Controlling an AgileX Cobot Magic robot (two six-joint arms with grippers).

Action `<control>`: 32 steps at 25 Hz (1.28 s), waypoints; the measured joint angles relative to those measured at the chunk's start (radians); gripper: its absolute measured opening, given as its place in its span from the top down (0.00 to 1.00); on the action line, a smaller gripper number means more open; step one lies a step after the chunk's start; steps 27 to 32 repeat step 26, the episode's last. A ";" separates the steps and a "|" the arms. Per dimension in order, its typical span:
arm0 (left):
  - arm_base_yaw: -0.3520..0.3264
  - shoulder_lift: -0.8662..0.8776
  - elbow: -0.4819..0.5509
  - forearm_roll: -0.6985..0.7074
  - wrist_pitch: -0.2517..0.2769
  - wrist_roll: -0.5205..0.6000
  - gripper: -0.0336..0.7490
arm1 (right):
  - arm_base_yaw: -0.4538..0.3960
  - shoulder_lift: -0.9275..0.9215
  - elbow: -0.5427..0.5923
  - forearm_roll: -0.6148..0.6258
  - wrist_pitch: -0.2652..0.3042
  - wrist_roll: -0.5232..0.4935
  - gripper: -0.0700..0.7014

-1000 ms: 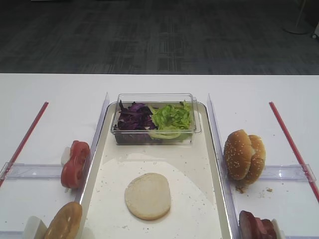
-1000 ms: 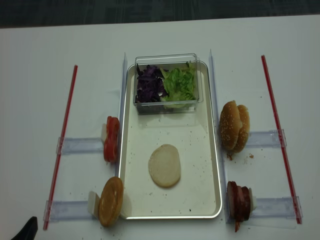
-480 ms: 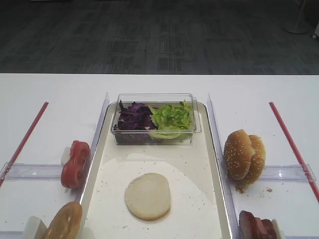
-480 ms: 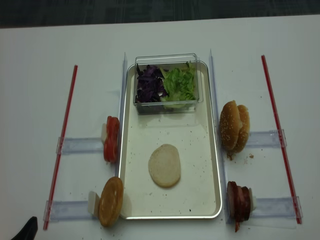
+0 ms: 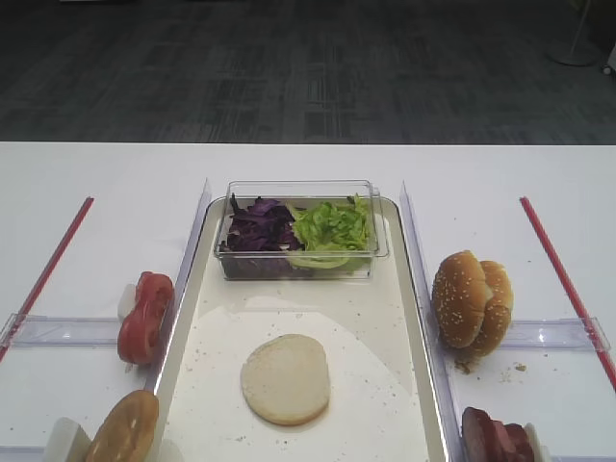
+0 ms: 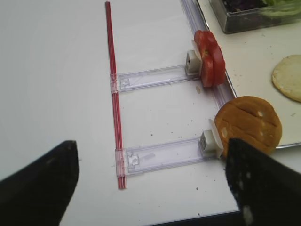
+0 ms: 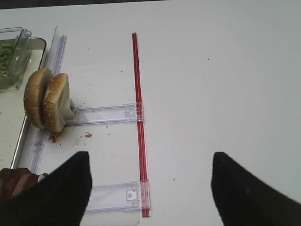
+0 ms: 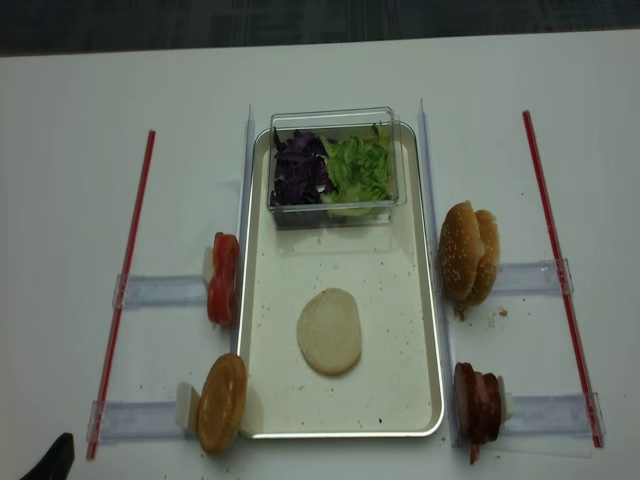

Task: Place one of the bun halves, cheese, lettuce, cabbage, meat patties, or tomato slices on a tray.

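A flat cream bun half [image 5: 285, 378] [image 8: 329, 331] lies alone on the tray [image 5: 380, 313] [image 8: 395, 300]. Lettuce [image 5: 332, 226] and purple cabbage [image 5: 258, 228] share a clear box at the tray's far end. Tomato slices [image 8: 223, 277] [image 6: 209, 63] stand left of the tray. Meat patties [image 8: 478, 402] [image 7: 14, 181] stand at its near right. No cheese is in view. My left gripper [image 6: 150, 188] hovers open over bare table near the front left, only its tip [image 8: 50, 462] showing from above. My right gripper [image 7: 150, 188] hangs open over the table to the right, with nothing in it.
Sesame buns [image 8: 469, 253] [image 7: 46, 100] stand on edge right of the tray, and a brown domed half [image 8: 222, 402] [image 6: 248, 123] at its near left. Clear plastic holders [image 6: 160, 155] and red strips [image 8: 125, 280] [image 8: 560, 270] lie on both sides.
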 joint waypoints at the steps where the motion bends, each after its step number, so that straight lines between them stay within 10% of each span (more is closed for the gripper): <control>1: 0.000 0.000 0.000 0.000 0.000 0.000 0.21 | 0.000 0.000 0.000 0.000 0.000 0.000 0.19; 32: 0.048 0.000 0.000 0.000 0.000 0.000 0.22 | 0.000 0.000 0.000 0.000 0.000 0.000 0.19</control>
